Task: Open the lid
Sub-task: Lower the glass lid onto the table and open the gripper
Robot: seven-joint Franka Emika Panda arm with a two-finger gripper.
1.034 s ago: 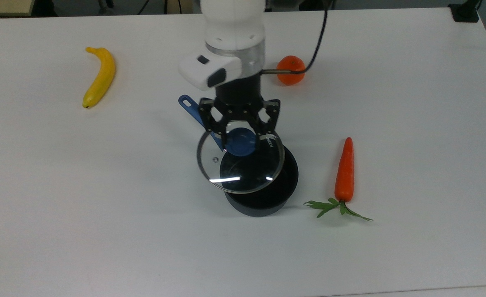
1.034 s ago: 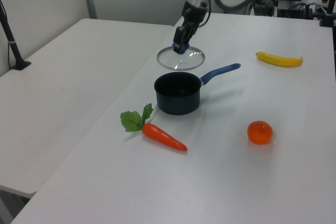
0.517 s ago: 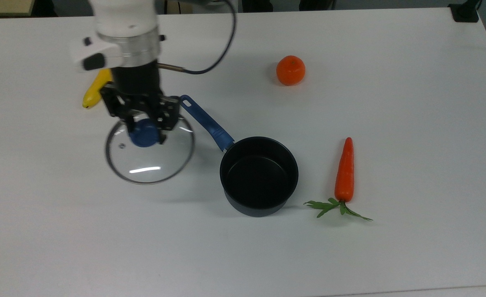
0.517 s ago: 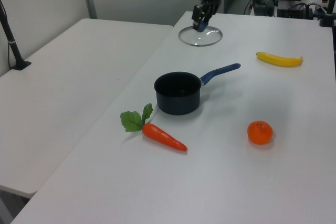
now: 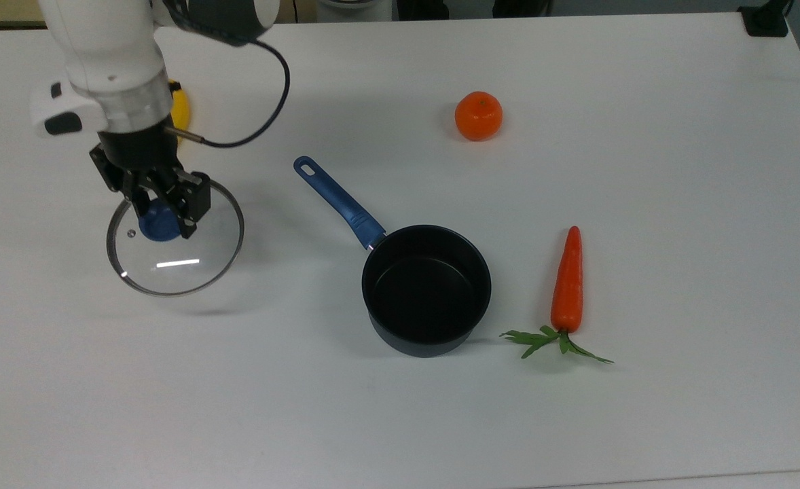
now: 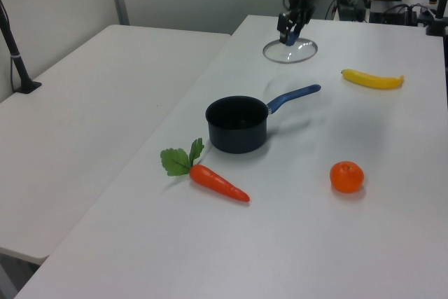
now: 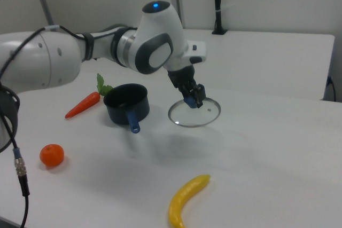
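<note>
In the top view, the black two-finger pincer [image 5: 164, 212] is clenched on the blue knob of the round clear glass lid with a thin metal rim [image 5: 189, 265], which sits toward the top view's left, well apart from the dark saucepan with a blue handle [image 5: 426, 288] standing open near the middle of the white tabletop [image 5: 400, 407]. A yellow banana [image 5: 180, 109] peeks out behind the white arm, a round orange fruit [image 5: 478, 115] lies toward the far edge, and an orange carrot with green leaves [image 5: 567, 280] lies on the top view's right of the saucepan. In the left view, the pincer [image 6: 289, 35] holds the lid [image 6: 290, 52] by its knob at the far end of the tabletop, beyond the saucepan [image 6: 238, 124], whose handle points toward the left view's right; the banana [image 6: 372, 79] lies further right, the carrot [image 6: 217, 182] and orange fruit [image 6: 346, 176] nearer the camera. In the right view, the pincer [image 7: 193, 99] grips the knob and the lid [image 7: 195, 114] hangs level, clear of the tabletop with its shadow below, on the right view's right of the saucepan [image 7: 126, 102]. The banana [image 7: 185, 198] lies in front, the orange fruit [image 7: 52, 155] and carrot [image 7: 83, 104] toward the right view's left.
</note>
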